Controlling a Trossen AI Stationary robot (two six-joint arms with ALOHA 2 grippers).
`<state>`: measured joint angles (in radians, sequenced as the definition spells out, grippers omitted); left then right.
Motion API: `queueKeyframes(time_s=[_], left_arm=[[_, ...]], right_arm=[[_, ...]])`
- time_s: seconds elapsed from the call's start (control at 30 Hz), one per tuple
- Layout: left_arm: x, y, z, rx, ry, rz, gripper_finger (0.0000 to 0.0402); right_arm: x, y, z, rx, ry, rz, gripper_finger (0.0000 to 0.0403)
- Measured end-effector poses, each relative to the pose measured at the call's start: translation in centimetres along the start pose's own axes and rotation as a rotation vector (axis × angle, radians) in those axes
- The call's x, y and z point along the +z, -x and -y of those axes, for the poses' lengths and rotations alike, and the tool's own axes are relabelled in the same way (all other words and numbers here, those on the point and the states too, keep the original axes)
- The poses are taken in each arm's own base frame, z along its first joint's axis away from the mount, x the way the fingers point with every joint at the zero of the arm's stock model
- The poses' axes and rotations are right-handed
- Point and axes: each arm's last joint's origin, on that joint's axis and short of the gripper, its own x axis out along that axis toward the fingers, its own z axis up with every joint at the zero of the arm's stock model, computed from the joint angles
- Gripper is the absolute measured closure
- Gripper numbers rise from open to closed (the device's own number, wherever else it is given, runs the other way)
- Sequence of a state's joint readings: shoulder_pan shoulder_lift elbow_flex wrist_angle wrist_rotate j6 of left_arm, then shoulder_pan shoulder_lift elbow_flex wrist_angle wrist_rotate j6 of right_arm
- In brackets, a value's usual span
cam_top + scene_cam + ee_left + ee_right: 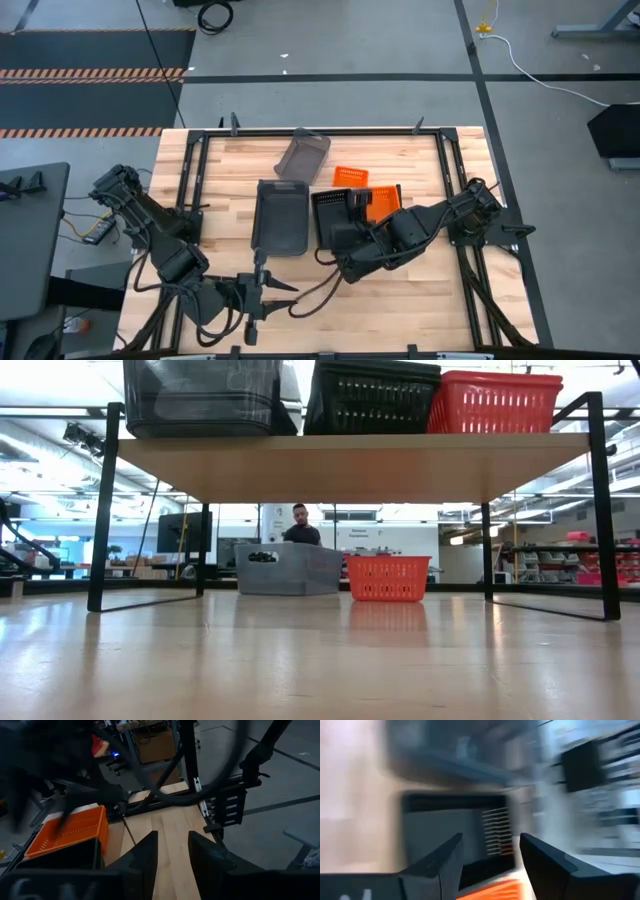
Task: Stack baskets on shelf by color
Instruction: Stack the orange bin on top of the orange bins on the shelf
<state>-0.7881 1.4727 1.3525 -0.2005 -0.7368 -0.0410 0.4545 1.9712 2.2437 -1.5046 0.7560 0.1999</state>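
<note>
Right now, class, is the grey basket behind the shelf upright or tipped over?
Upright. In the low view the grey basket sits on the table, with its side facing the camera and its base resting flat.

Right wrist view motion-blurred; black basket (455, 835) probably perforated, edges smeared. Shelf baskets cropped at top in low view. Right gripper (340, 243) tips hidden over black basket.

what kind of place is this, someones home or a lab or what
Most likely a robotics lab or workshop, not a home. The wooden table sits on a bare concrete floor with striped hazard tape, and beyond the shelf there are ceiling strip lights, desks and storage racks.
</note>
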Motion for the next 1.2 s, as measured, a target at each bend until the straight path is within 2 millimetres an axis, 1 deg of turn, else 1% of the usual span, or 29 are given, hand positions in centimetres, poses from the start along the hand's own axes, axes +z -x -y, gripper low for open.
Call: queueKeyframes(time_s=[0.1, 0.17, 0.27, 0.4, 0.53, 0.67, 0.77, 0.87, 0.97, 1.03, 1.1, 1.2], left_arm=[[0.0, 0.0, 0.0, 0.0, 0.0, 0.0, 0.0285], [-0.1, 0.0, 0.0, 0.0, -0.003, -0.003, 0.0285], [-0.1, 0.0, 0.0, 0.0, -0.006, -0.006, 0.0285], [-0.1, 0.0, 0.0, 0.0, -0.006, -0.006, 0.0285], [-0.1, 0.0, 0.0, 0.0, -0.007, -0.007, 0.0285], [-0.1, 0.0, 0.0, 0.004, -0.007, -0.007, 0.0285], [-0.1, 0.0, 0.0, 0.005, -0.012, -0.007, 0.0285], [0.0, 0.0, 0.0, 0.005, -0.036, 0.001, 0.0285], [0.2, 0.0, 0.0, 0.005, -0.04, 0.019, 0.0285], [0.2, 0.0, 0.0, 0.005, -0.036, 0.02, 0.0285], [0.2, 0.0, 0.0, 0.005, -0.034, 0.02, 0.0285], [0.2, -0.1, -0.1, 0.008, -0.033, 0.019, 0.0285]], right_arm=[[0.3, 0.1, 1.8, -0.138, 0.025, 0.033, 0.0205], [0.4, -0.3, 3.2, -0.17, 0.027, 0.026, 0.021], [0.6, -1.6, 5.8, -0.18, 0.014, -0.011, 0.0219], [0.4, -4.0, 10.0, -0.173, -0.009, -0.074, 0.0229], [-0.7, -7.1, 15.0, -0.077, -0.091, -0.124, 0.0236], [-2.7, -10.1, 19.7, 0.099, -0.186, -0.151, 0.0238], [-4.5, -11.6, 22.8, 0.225, -0.256, -0.143, 0.0238], [-6.2, -12.7, 25.4, 0.282, -0.319, -0.124, 0.0238], [-7.8, -13.4, 27.5, 0.321, -0.359, -0.116, 0.0237], [-8.6, -14.3, 28.3, 0.34, -0.368, -0.112, 0.0236], [-9.6, -15.5, 28.7, 0.38, -0.364, -0.119, 0.0236], [-10.9, -18.1, 28.7, 0.442, -0.339, -0.135, 0.0236]])
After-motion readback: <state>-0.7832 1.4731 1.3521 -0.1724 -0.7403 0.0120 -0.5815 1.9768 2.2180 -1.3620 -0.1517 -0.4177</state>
